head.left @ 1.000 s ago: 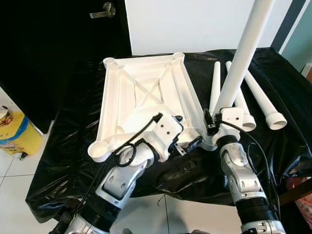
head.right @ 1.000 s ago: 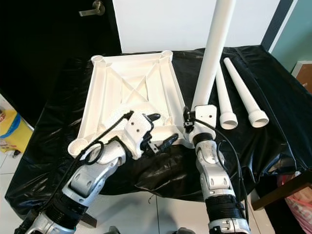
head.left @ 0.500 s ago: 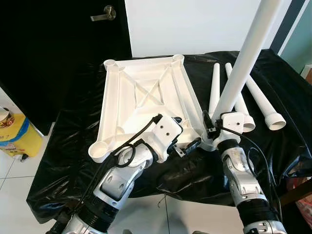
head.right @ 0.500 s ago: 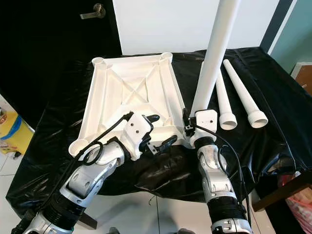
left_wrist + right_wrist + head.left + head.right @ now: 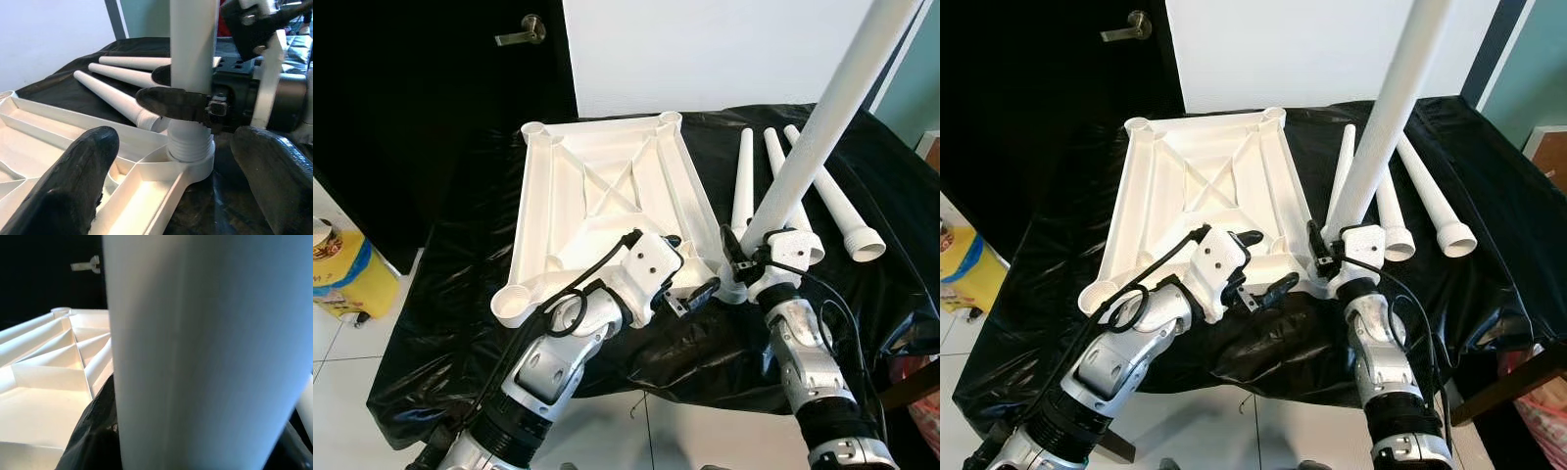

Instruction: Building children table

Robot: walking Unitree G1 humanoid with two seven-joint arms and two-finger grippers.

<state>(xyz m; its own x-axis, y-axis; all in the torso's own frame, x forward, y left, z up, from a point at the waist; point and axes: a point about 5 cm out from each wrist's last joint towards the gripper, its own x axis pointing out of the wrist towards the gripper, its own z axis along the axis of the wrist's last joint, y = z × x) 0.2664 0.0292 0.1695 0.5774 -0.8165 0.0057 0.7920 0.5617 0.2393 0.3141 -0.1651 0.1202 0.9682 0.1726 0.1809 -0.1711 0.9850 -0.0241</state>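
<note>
White leg clamped in right claw, tilted; left claw apart.

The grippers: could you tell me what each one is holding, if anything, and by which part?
The right gripper clamps the white table leg just above its threaded base. The left gripper is open, holding nothing.

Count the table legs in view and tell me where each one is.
4. One leg stands tilted in the tabletop's near right corner socket, held by the right gripper. Three loose legs lie side by side on the black sheet.
</note>
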